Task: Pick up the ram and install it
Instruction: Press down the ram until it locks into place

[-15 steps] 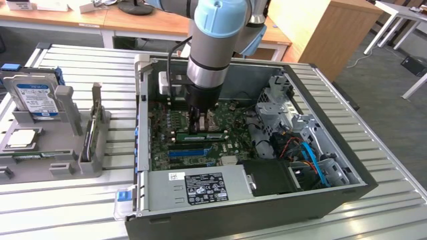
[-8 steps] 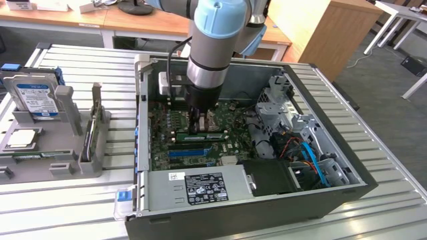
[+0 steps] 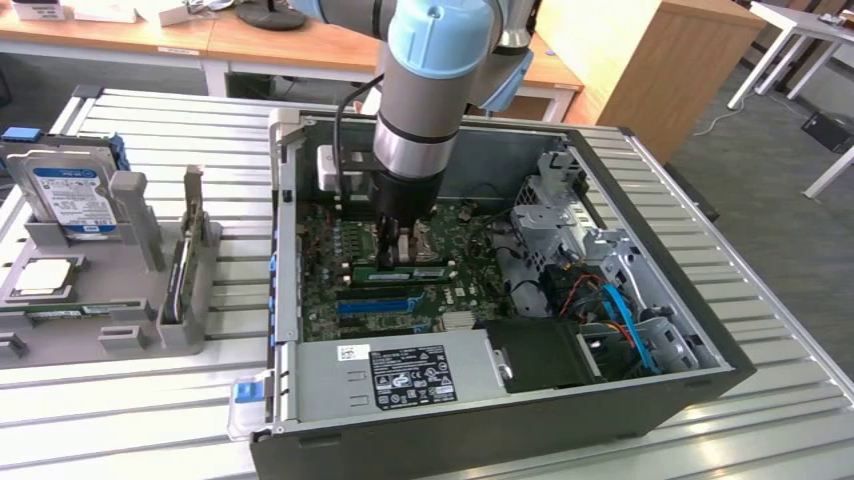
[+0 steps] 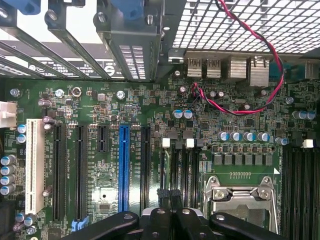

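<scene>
Hand pressed together, down inside the open PC case, fingertips touching the ram lying across the motherboard. White and black labels on the power supply beside the motherboard, print unreadable; blue-labelled hard drive in the grey holder beside the case. Slatted metal surface, wooden desks behind the case.

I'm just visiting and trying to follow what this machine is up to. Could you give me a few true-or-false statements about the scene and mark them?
1. The gripper is down inside the open computer case. True.
2. The hard drive lies inside the case. False: it stands in the grey holder outside.
3. The gripper is shut. True.
4. The motherboard has a red expansion slot. False: the coloured slot is blue.
</scene>
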Robot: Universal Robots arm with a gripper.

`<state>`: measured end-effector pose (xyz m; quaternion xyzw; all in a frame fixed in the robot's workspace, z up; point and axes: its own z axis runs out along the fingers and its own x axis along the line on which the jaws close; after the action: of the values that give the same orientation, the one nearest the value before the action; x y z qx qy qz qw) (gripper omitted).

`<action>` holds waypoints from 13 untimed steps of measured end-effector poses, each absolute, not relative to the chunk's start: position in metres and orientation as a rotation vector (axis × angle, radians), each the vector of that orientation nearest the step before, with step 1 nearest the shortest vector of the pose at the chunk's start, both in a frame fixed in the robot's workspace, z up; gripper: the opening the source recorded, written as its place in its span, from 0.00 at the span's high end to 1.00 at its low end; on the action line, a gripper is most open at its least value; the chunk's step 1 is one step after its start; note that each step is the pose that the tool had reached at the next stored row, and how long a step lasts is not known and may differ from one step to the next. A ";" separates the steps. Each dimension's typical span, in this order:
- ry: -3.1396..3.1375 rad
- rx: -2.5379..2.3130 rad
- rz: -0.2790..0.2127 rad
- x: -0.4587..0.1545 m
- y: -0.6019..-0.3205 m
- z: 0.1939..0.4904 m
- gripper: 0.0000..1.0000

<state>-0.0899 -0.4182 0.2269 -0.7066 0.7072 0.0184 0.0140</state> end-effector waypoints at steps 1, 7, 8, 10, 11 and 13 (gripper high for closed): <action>2.202 -2.200 0.057 -0.090 -0.418 0.226 0.89; 2.202 -2.200 0.057 -0.090 -0.418 0.226 0.89; 2.202 -2.200 0.057 -0.090 -0.418 0.225 0.89; 2.202 -2.201 0.057 -0.090 -0.418 0.224 0.89; 2.202 -2.200 0.057 -0.090 -0.418 0.224 0.89; 2.203 -2.201 0.057 -0.090 -0.418 0.224 0.89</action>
<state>-0.0899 -0.4183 0.2237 -0.7066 0.7072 0.0183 0.0138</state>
